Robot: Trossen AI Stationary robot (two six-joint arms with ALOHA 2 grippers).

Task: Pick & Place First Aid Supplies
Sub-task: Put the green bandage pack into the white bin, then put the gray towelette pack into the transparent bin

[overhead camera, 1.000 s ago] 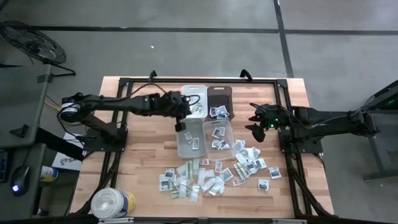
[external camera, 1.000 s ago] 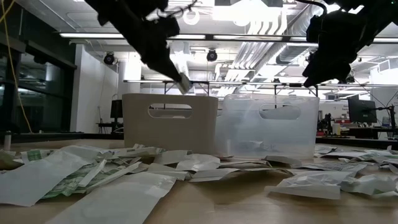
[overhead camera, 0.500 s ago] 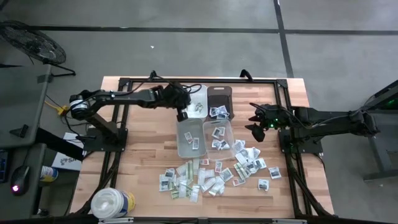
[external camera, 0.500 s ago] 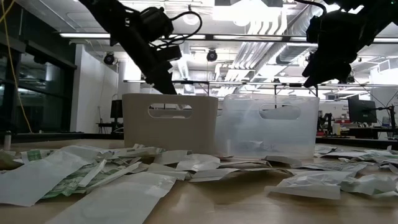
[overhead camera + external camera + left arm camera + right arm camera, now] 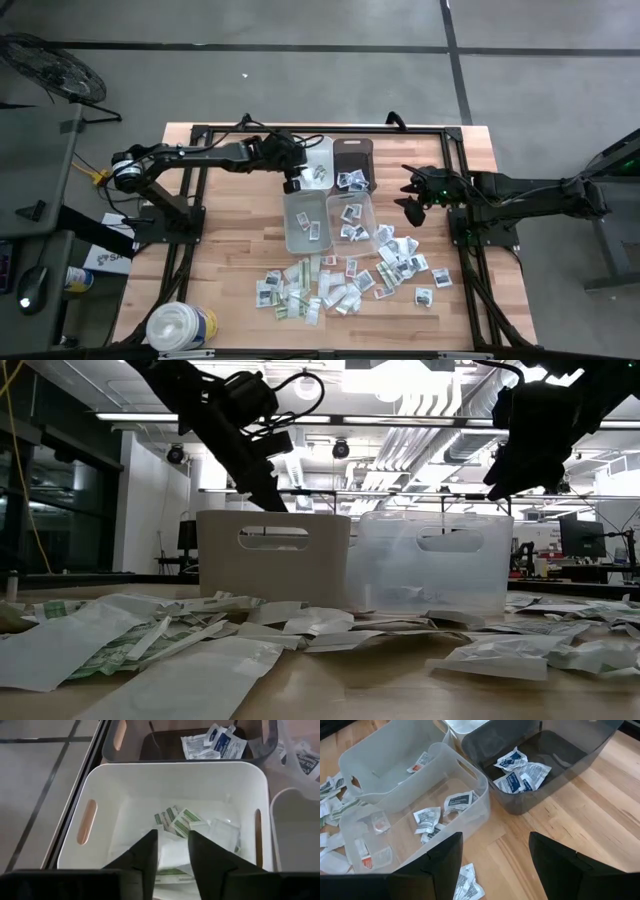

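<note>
On the desk, no print on the packets can be read in full; the packets in the dark bin carry blue-and-white print, those in the white bin green stripes. The round tub at the near left corner has a yellow-blue label, wording illegible.

Left gripper hangs over the white bin at the far middle, fingers partly spread, nothing visibly pinched between them; a white packet lies just beyond the fingertips among the green-striped ones.

Right gripper hovers right of the bins, partly open and empty, above bare wood beside the clear bin, which holds several packets.

Loose first aid supplies are scattered near-side of the bins, mostly centre and right. A fourth bin sits left of the clear one.
</note>
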